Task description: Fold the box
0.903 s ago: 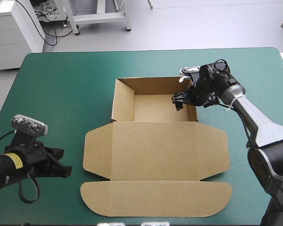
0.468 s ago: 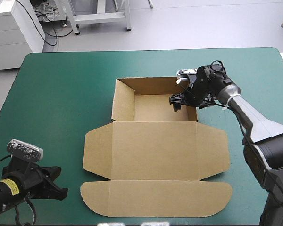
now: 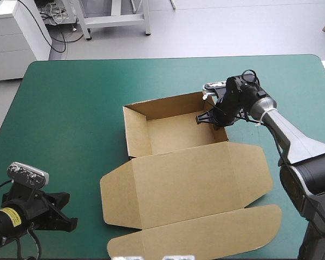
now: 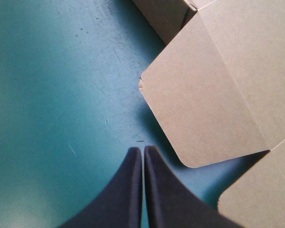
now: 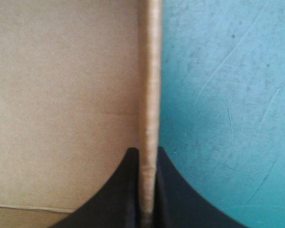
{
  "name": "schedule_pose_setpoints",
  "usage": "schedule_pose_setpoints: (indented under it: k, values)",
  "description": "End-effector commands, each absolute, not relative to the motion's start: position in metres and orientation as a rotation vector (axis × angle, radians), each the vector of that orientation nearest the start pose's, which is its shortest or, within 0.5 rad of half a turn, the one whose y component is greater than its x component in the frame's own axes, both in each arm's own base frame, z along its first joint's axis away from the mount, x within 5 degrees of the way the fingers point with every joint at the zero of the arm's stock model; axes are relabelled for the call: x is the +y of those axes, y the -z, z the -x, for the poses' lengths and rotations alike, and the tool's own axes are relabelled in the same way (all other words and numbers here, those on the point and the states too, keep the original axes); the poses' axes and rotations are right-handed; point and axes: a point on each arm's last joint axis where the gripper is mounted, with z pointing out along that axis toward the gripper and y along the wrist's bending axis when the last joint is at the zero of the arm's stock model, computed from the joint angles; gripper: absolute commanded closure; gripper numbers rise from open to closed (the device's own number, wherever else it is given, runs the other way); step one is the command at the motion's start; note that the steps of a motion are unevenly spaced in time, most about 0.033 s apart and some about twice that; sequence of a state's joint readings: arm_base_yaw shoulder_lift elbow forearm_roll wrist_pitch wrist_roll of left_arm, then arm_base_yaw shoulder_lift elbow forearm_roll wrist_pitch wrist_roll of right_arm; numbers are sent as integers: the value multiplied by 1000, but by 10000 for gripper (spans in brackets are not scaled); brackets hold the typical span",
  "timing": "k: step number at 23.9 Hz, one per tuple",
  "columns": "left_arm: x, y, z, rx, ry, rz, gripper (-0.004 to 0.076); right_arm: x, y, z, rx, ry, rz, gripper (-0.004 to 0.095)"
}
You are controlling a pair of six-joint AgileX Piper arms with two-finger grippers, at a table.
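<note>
A: Box (image 3: 176, 176) placement, please?
B: Your brown box sits in the middle of the bench (image 3: 70, 97) as an open tray, with its lid lying flat.
A: And your jaws?
B: Your right gripper (image 3: 207, 118) pinches the tray's right wall, jaws nearly closed on the board. Your left gripper (image 3: 69, 219) is beyond the lid's left flap, apart from it, jaws together and holding nothing.

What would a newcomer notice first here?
The brown box at mid-table: an open tray with its lid lying flat toward the near edge. The right claw is shut on the tray's right wall, while the left claw hovers shut over the teal-green cover near the near-left corner.
</note>
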State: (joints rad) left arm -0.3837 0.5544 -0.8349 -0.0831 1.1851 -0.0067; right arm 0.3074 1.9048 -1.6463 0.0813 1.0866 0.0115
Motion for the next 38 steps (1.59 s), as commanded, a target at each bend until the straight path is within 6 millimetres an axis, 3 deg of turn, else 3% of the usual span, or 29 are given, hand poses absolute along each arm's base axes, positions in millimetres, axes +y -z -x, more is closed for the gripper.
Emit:
schedule_pose_setpoints:
  k: [1, 3, 5, 6, 7, 8, 9, 10, 15, 19, 25, 33, 38]
  values:
    - [-35, -359, -63, 2295, 328, -423, 731, 122, -312, -379, 2684, -145, 414, 929]
    - [-35, -359, -63, 2295, 328, -423, 731, 114, -324, -377, 2646, -58, 424, 929]
    - [-35, -359, -63, 2295, 328, -423, 731, 91, -354, -373, 2574, 52, 383, 929]
    - [-35, -359, -64, 2294, 328, -423, 731, 68, -377, -369, 2521, 99, 309, 929]
    - [-35, -359, -64, 2294, 328, -423, 731, 56, -387, -366, 2496, 117, 274, 929]
    - [-35, -359, -64, 2294, 328, -423, 731, 24, -404, -360, 2451, 163, 192, 929]
    - [-35, -359, -64, 2294, 328, -423, 731, 7, -409, -357, 2437, 184, 140, 929]
    - [-35, -359, -64, 2294, 328, -423, 731, -28, -418, -350, 2412, 227, 20, 929]
    - [-35, -359, -64, 2292, 328, -422, 731, -136, -420, -329, 2340, 367, -320, 929]
    - [-35, -359, -63, 2293, 324, -433, 731, -191, -408, -319, 2312, 436, -501, 929]
    - [-35, -359, -63, 2293, 324, -433, 731, -228, -375, -319, 2370, 415, -696, 929]
    - [-35, -359, -64, 2291, 324, -433, 731, -245, -318, -341, 2510, 349, -819, 927]
    - [-35, -359, -64, 2291, 324, -433, 731, -247, -304, -344, 2562, 332, -837, 927]
